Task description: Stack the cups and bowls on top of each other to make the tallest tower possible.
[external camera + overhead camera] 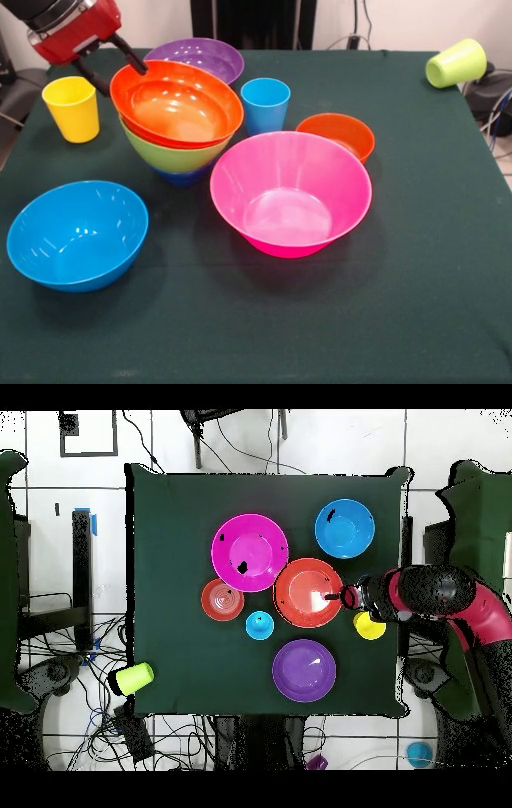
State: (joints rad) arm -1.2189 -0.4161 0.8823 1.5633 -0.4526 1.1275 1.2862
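Observation:
The tower stands left of centre: the orange-red bowl sits slightly tilted in the lime green bowl, which sits on the small dark blue bowl. My gripper is open at the orange-red bowl's far left rim, with one finger over the inside and the other outside. In the overhead view the gripper is at that bowl's right edge. The yellow cup stands just beside the gripper. The light blue cup stands right of the tower. The lime green cup lies on its side at the far right corner.
The large pink bowl stands at the centre, the light blue bowl at the near left, the purple bowl behind the tower, and the small orange bowl behind the pink one. Cables hang off the table's far right edge.

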